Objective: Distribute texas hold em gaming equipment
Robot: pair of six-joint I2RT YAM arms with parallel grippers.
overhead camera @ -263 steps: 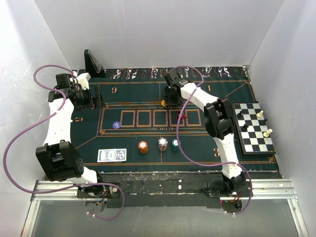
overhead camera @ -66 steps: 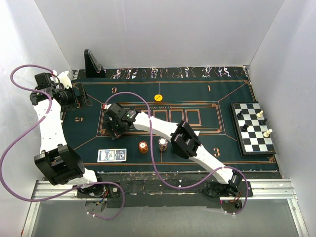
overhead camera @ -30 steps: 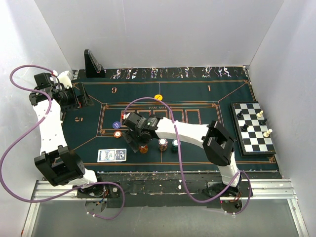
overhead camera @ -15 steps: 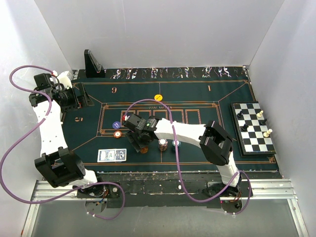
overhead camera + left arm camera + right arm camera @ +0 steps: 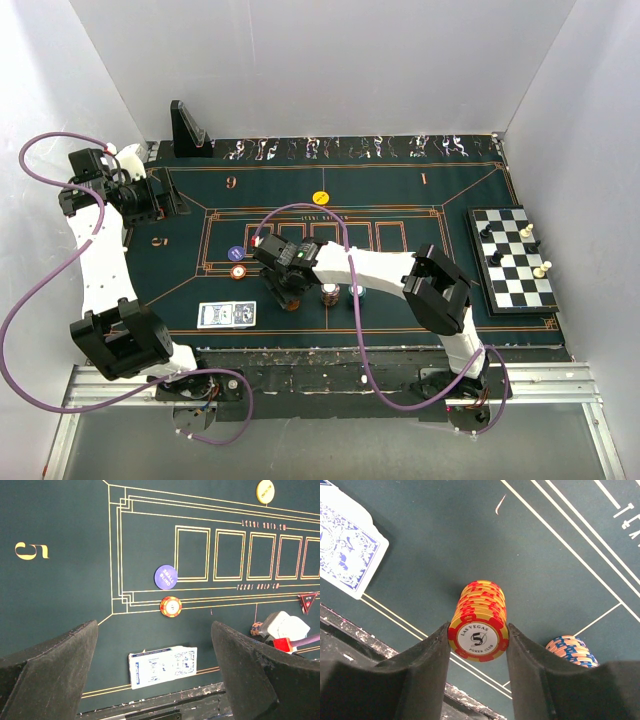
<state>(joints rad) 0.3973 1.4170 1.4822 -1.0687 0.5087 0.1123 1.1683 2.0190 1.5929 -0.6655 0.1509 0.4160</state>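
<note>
Right wrist — right gripper clamped on orange chip stack, cards and pink stack nearby, left gripper apart.

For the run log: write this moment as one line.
right gripper: gripping orange chip stack | left gripper: open, empty | cards: face-down on mat

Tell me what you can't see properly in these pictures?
Top view: the right gripper mostly covers the orange chip stack.
Right wrist view: the cards are cut off by the left edge; a finger hides part of the pink chip stack.
Top view: chess pieces too small to name.
</note>
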